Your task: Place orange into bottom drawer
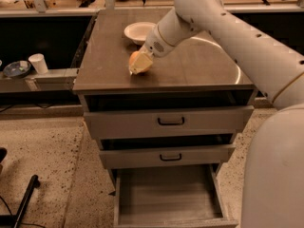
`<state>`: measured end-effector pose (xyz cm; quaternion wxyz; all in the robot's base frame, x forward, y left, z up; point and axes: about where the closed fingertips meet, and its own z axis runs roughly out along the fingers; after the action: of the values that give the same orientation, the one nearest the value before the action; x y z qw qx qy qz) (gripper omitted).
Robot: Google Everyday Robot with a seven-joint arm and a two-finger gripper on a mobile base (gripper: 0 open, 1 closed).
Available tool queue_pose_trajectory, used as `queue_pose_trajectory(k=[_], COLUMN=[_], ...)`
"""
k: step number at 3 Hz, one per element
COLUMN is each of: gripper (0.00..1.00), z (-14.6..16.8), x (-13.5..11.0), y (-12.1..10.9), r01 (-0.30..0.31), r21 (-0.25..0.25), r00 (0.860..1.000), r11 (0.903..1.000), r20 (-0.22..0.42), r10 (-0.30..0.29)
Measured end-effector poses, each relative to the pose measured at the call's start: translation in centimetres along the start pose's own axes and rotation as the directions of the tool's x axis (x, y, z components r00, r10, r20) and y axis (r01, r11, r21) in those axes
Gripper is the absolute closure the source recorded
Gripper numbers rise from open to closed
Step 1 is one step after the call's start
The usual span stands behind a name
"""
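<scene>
The orange rests on the brown cabinet top, in front of a white bowl. My gripper reaches down from the white arm. Its cream fingers are closing around the orange and cover most of it, so only the orange's left side shows. The bottom drawer stands pulled open below and shows an empty plank floor.
Two wider drawers with black handles sit above the bottom drawer, each slightly ajar. A white cup and a dark dish stand on a low shelf at the left. My white base fills the right.
</scene>
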<state>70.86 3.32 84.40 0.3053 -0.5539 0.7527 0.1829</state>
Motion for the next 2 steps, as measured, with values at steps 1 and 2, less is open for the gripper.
queue_pose_trajectory(k=[1,2], gripper=[0.72,0.95], z=[-0.5,-4.9], x=[-0.6,-1.6], y=[0.8,3.8], r01=[0.020,0.154], r21=[-0.043,-0.085], r00=[0.988,0.943], r11=[0.9989,0.9844], r20=[0.152,0.310], r10=[-0.013,-0.121])
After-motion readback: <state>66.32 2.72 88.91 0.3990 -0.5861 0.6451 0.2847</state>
